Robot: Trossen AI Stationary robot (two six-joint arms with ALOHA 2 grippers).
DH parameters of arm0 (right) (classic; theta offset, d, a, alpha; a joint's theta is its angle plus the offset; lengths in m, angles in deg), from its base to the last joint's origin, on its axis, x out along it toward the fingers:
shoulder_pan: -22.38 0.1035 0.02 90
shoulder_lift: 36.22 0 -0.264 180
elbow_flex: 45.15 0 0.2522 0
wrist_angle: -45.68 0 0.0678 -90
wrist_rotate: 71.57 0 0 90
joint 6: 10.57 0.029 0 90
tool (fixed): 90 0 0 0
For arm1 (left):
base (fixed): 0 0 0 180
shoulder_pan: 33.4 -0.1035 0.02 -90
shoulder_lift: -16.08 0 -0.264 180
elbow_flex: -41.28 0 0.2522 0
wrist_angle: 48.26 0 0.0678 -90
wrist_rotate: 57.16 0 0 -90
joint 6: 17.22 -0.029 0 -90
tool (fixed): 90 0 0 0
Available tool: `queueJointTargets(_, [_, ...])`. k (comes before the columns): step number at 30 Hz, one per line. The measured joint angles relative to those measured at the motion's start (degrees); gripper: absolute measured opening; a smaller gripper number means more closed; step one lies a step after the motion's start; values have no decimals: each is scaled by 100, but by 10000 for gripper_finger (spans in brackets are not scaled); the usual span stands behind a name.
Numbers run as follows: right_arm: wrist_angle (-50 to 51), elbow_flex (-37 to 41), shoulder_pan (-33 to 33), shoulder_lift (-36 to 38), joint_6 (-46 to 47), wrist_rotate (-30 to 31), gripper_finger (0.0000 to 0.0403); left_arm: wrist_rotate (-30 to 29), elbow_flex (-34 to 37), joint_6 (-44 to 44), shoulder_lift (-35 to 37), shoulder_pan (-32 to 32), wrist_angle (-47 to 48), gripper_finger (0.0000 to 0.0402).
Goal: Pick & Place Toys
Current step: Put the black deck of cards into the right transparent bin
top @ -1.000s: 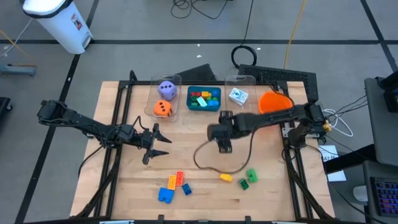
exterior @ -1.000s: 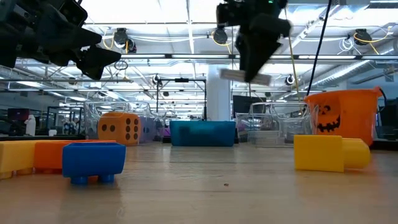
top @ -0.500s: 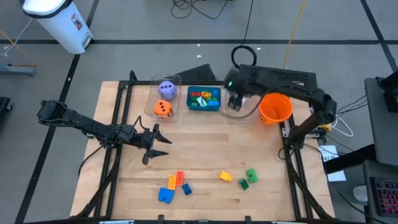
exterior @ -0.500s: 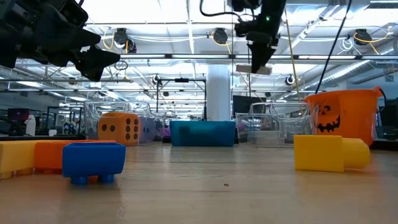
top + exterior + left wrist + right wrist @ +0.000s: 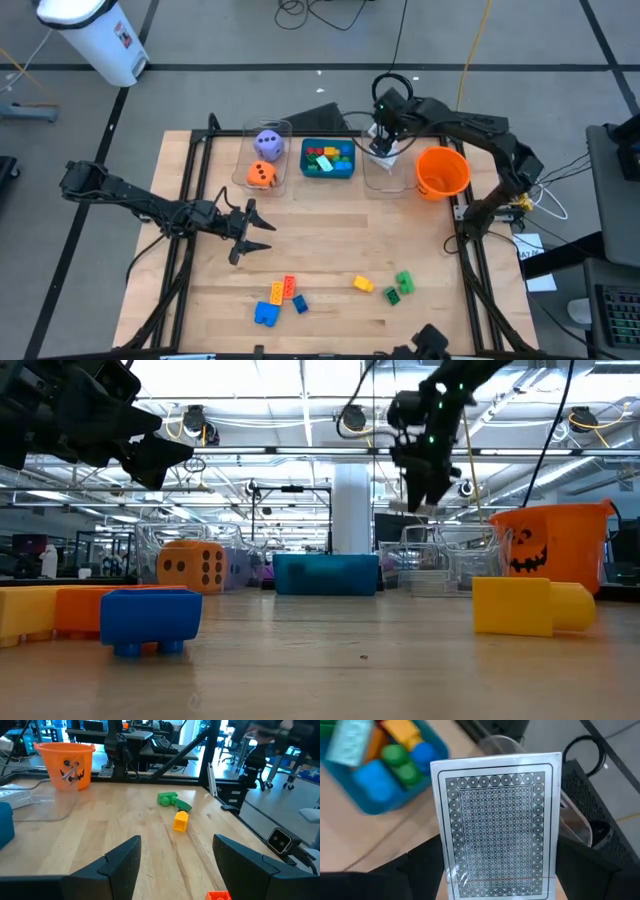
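My right gripper (image 5: 383,140) is shut on a flat white card (image 5: 497,820) with a patterned back, held above the far end of the clear bin (image 5: 386,176) beside the orange bowl (image 5: 442,172). In the low view the card (image 5: 412,507) hangs high over the table. My left gripper (image 5: 262,232) hovers open over the table's left middle, holding nothing. Yellow (image 5: 363,285) and green (image 5: 400,284) bricks lie at the near right. A blue, orange and yellow group (image 5: 278,300) lies near the front edge. My right gripper pinches the card between its two fingers by its two long edges, near one short end (image 5: 449,870). The fingers slant steeply down from above. The card is lifted clear, its patterned back toward the wrist camera, standing up past the fingertips.
A teal tray (image 5: 347,172) of bricks stands at the far middle. Left of it, another clear bin (image 5: 285,160) holds a purple die (image 5: 266,144) and an orange die (image 5: 262,175). Bare wood spans the table's middle.
My right gripper has swung from over the table's middle toward the far edge, rising a little and rolling its wrist. It has carried the card over the clear bin beside the orange bowl. The card has stayed in its hold.
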Motion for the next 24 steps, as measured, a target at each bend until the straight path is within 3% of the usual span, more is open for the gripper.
queueJointTargets(12, [-1067, 1014, -545, -610, -118, -721, 309, -2, 0, -124, 0, 0, -2, 253])
queueJointTargets(24, [-1312, 1056, -587, -900, -243, -713, 320, -4, 0, -127, 0, 0, -2, 253])
